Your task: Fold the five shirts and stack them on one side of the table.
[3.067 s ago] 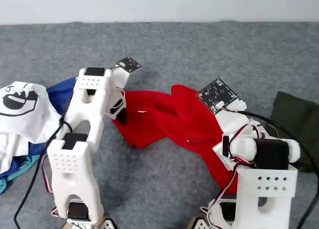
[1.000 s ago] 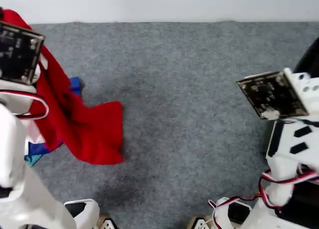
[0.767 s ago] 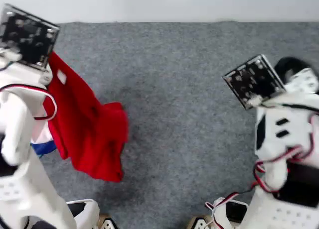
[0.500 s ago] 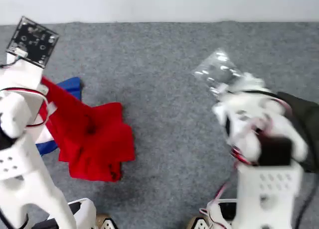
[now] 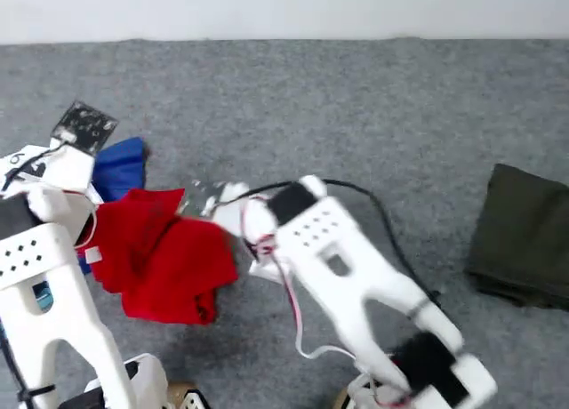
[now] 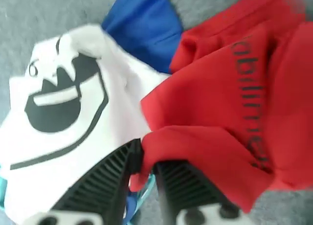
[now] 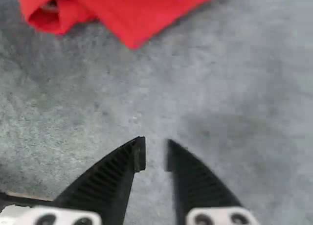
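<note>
A crumpled red shirt (image 5: 164,253) lies on the grey carpet at the left, partly over a blue shirt (image 5: 120,164). In the left wrist view, my left gripper (image 6: 146,161) is shut on an edge of the red shirt (image 6: 234,98), just above a white shirt with a black graphic (image 6: 63,112) and the blue shirt (image 6: 142,29). My right arm (image 5: 307,231) stretches across the middle toward the red shirt. My right gripper (image 7: 155,154) hangs over bare carpet, narrowly open with nothing between its fingers, and the red shirt (image 7: 122,10) lies just beyond its tips.
A folded dark green shirt (image 5: 524,236) lies at the right edge of the table. A teal cloth edge (image 6: 4,205) peeks from under the white shirt. The left arm's tower (image 5: 49,284) stands at the front left. Open carpet spans the back and centre right.
The left arm has lowered the red shirt from a raised hang onto the table at the left. The right arm has swung from the right side across to the middle, near the red shirt.
</note>
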`<action>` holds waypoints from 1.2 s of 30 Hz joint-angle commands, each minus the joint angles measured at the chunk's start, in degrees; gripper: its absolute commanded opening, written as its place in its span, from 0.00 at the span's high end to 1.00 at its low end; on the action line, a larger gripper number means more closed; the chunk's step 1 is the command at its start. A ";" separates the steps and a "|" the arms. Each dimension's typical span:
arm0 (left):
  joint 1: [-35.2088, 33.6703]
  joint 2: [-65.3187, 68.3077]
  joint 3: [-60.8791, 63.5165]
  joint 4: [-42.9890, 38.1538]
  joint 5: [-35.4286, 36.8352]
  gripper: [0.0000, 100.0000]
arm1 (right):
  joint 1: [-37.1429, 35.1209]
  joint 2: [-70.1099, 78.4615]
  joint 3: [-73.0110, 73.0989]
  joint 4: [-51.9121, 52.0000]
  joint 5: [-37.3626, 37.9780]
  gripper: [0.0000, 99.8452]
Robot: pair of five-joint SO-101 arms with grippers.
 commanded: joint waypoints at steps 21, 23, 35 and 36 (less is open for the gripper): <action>-9.23 -0.44 4.09 -6.42 -0.44 0.99 | -12.26 36.44 -38.77 6.55 -0.35 0.72; -9.23 -0.44 4.09 -6.42 -0.44 0.99 | -13.05 36.97 -38.77 6.11 -0.35 0.72; -9.23 -0.44 4.09 -6.42 -0.44 0.99 | -13.05 45.32 -42.46 5.41 -0.35 0.72; -9.23 -0.44 4.09 -6.42 -0.44 0.99 | -12.97 46.20 -42.99 5.32 -0.35 0.72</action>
